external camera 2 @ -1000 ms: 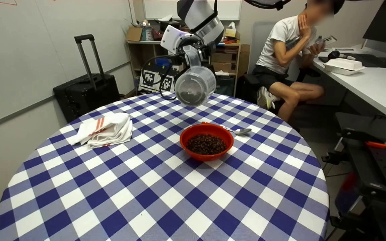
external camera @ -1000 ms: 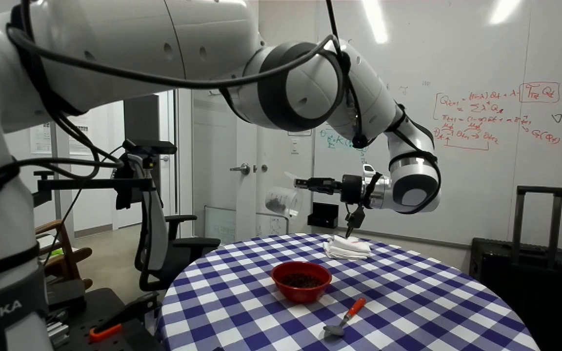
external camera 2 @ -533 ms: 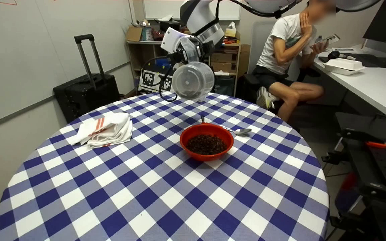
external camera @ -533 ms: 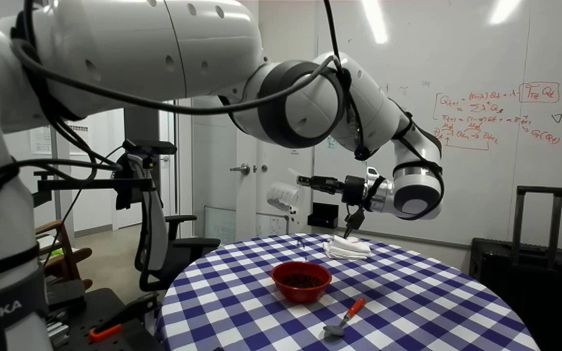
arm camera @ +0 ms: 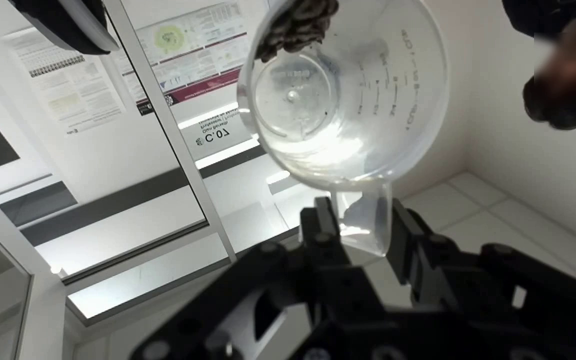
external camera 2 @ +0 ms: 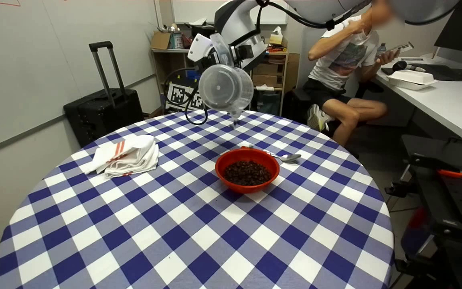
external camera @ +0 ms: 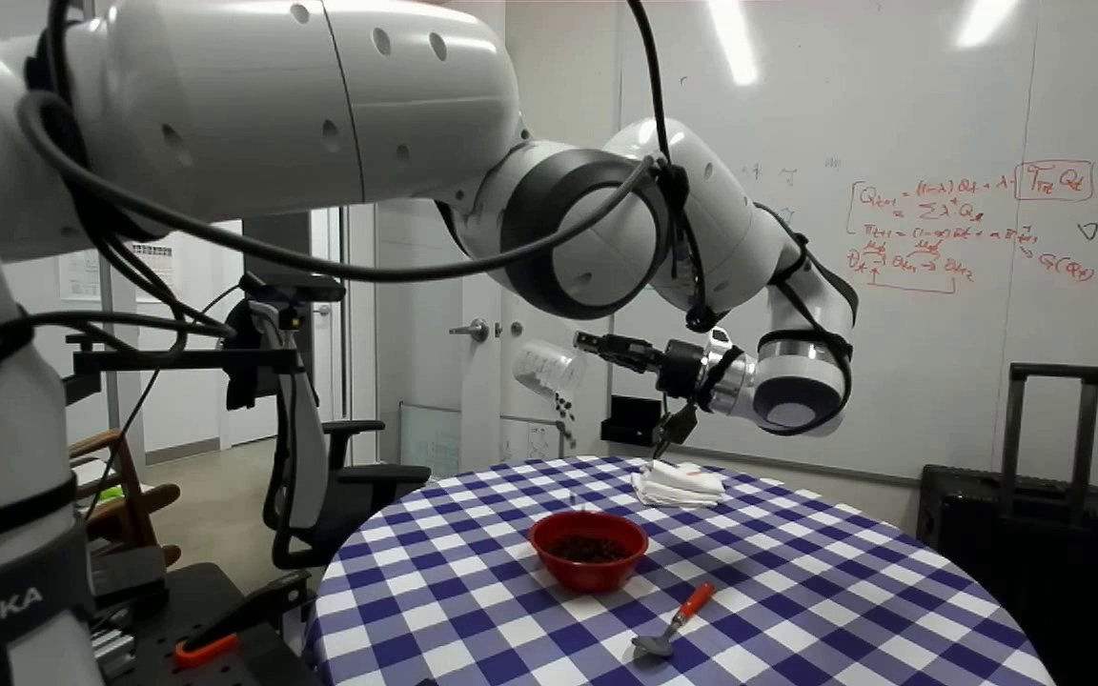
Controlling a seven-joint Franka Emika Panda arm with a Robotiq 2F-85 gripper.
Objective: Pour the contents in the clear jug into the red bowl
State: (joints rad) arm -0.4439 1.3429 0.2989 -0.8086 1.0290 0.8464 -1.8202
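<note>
The red bowl [external camera 2: 245, 188] sits upright on the checkered tablecloth [external camera 2: 171, 241], dark bits [external camera 2: 249, 173] piled inside below its rim. The clear jug [external camera 2: 225, 86] is in the air, higher than the red bowl and apart from it, tipped over with its mouth angled down. The gripper [arm camera: 362, 220] is clamped on the jug's handle; wrist view shows fingers [arm camera: 313, 225], one on each side. Dark clump [arm camera: 300, 25] lies inside the jug, against its wall. Loose bits [external camera: 563, 406] hang in mid-air between the jug and the red bowl, lowest ones blurred, in both exterior views. Spoon [external camera: 677, 625] with orange handle lies near the red bowl, apart from it. Folded white cloth [external camera 2: 130, 156] lies well apart from the red bowl. Black suitcase [external camera 2: 102, 112] and seated person [external camera 2: 343, 60] with phone [external camera 2: 405, 47] in hand are both far from it.
</note>
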